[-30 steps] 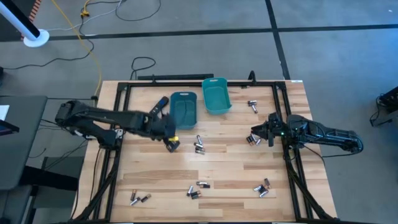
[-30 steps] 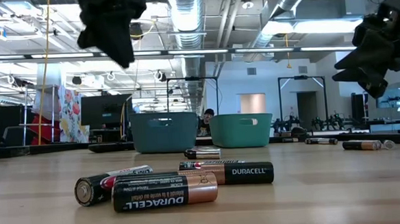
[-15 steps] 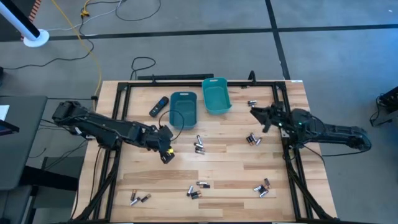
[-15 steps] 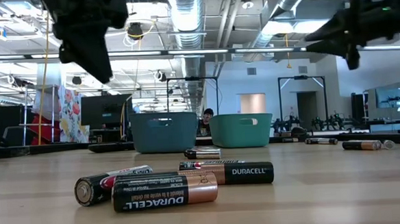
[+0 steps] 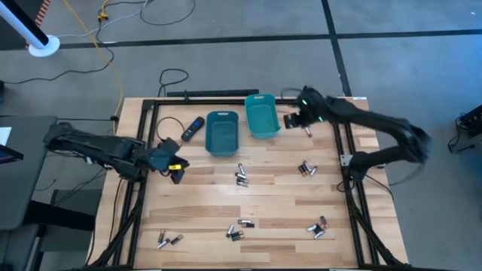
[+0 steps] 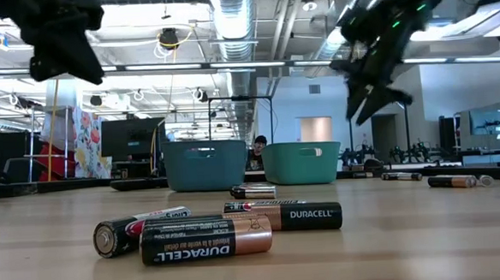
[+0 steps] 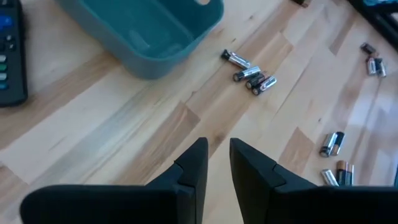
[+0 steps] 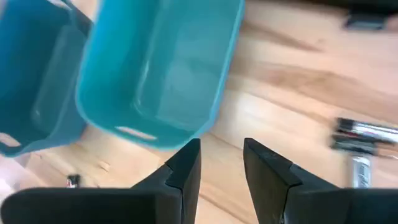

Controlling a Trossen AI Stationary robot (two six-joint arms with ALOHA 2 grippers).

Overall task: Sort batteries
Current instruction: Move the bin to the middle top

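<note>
Small batteries lie flat on the wooden table in loose groups: four below the bins, others [image 5: 306, 168] at the right, several near the front [image 5: 239, 228], and one pair [image 5: 305, 126] at the far right. My left gripper [image 5: 176, 170] hovers over bare wood at the left, fingers [image 7: 217, 158] a narrow gap apart with nothing between. My right gripper [image 5: 292, 120] hovers just right of the lighter teal bin [image 5: 261, 115], open and empty [image 8: 221, 158].
A darker teal bin [image 5: 222, 132] stands beside the lighter one at the far middle. A black remote [image 5: 193, 128] lies left of it. A black frame [image 5: 151, 113] borders the table. Bare wood lies between the battery groups.
My left gripper has drawn back from beside the darker bin toward the table's left edge. My right gripper has swung from the right edge toward the far edge, turning, and now hangs beside the lighter bin. The batteries have kept their places.
</note>
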